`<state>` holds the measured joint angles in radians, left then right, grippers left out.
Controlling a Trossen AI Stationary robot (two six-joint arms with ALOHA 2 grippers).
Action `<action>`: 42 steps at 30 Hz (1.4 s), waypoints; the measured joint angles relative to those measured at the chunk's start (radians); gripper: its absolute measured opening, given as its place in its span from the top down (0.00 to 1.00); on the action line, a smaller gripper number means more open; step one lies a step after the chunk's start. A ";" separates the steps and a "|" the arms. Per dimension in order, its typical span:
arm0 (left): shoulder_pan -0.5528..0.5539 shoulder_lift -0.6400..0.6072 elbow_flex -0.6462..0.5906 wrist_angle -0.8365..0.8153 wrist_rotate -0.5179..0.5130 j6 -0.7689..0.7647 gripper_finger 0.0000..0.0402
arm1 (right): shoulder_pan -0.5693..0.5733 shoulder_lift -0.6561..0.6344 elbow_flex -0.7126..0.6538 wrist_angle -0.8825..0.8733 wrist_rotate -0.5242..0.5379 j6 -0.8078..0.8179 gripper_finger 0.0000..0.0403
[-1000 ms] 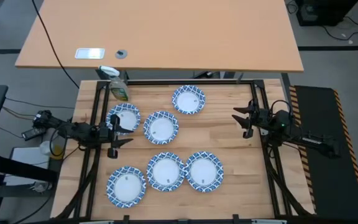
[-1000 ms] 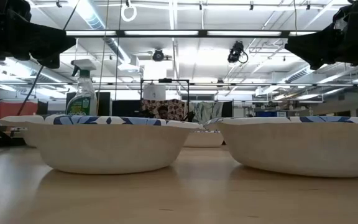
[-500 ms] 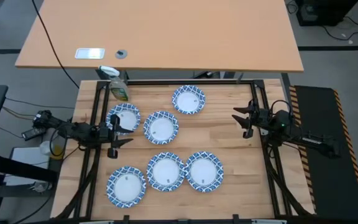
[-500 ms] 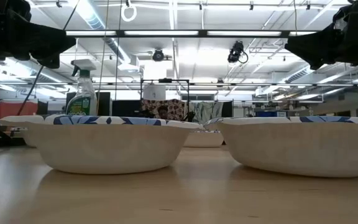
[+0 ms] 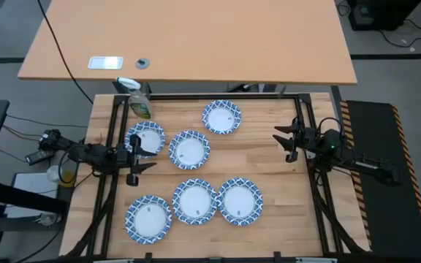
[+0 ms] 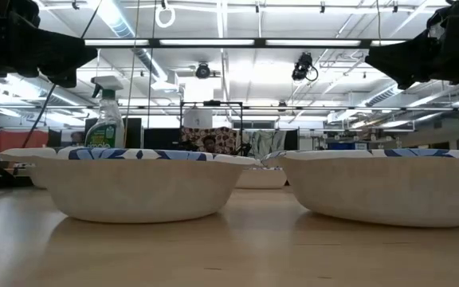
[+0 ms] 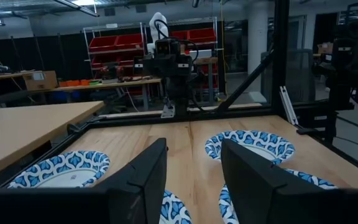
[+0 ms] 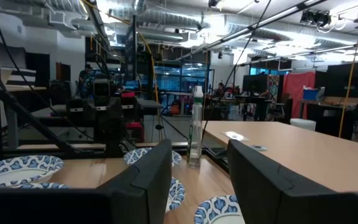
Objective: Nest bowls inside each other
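Several shallow bowls with white centres and blue-and-white patterned rims sit singly on their bases on the wooden table. One bowl (image 5: 221, 117) is at the far middle and two bowls (image 5: 145, 139) (image 5: 189, 150) sit left of centre. The rest lie in a near row, among them a bowl (image 5: 195, 201) and its neighbour (image 5: 240, 201). My left gripper (image 5: 138, 162) hovers open at the table's left edge, above and beside the left bowl, its fingers level (image 7: 194, 168). My right gripper (image 5: 281, 142) hovers open at the right edge (image 8: 197, 168). Neither holds anything.
A green-yellow spray bottle (image 5: 139, 98) stands at the table's far left corner. A black frame (image 5: 196, 96) runs around the table. A second, larger table (image 5: 188, 44) stands beyond the far edge. Bare wood lies between the bowls and my right gripper.
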<state>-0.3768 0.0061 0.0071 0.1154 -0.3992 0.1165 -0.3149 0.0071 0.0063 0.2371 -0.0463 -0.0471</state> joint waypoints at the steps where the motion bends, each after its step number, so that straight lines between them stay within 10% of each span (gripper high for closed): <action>1: 0.000 0.000 0.000 0.001 0.000 0.000 0.61 | 0.000 0.000 0.000 0.000 0.000 0.000 0.59; 25: 0.000 0.000 0.000 0.100 0.000 -0.312 0.61 | 0.000 0.000 0.000 0.000 0.000 0.000 0.59; 33: 0.000 0.000 0.000 0.214 -0.269 -0.302 0.61 | 0.000 0.000 0.000 0.000 0.000 0.000 0.59; 42: 0.000 0.000 0.000 0.207 -0.251 -0.409 0.61 | 0.000 0.000 0.000 0.023 0.000 0.000 0.59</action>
<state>-0.3771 0.0059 0.0072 0.3223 -0.6502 -0.2929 -0.3149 0.0074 0.0067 0.2600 -0.0463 -0.0475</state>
